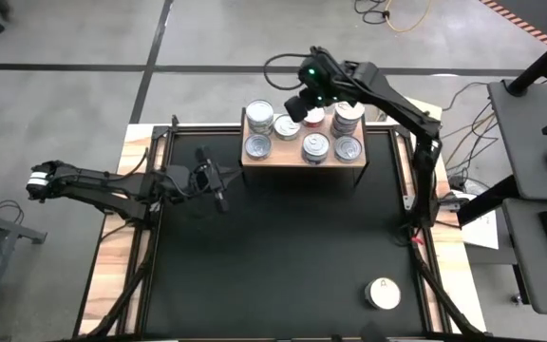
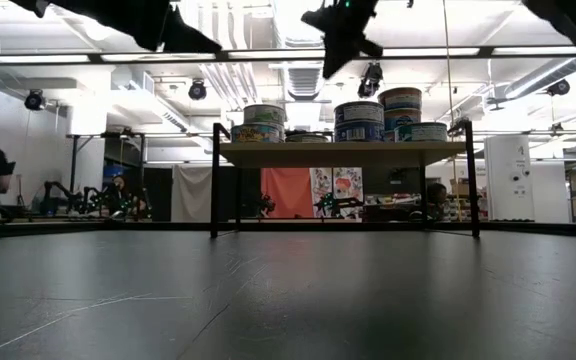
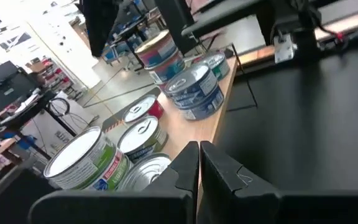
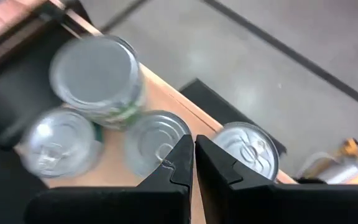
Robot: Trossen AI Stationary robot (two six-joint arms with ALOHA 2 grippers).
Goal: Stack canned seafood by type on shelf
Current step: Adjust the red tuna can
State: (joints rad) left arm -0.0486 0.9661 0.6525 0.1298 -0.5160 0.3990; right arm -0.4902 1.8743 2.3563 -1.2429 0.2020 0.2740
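Silver-topped tins are gathered on the shelf; one white-topped tin is left on the surface. Right pincer, pressed together, is held above the shelf; left pincer, also pressed together, beside it. Labels should be matched before stacking.

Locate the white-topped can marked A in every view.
High view: white-topped can alone on the black tabletop, near the front right, far from the shelf.
Low view: not in it.
Left wrist view: not in it.
Right wrist view: not in it.
Shared landmark: the wooden shelf of cans.
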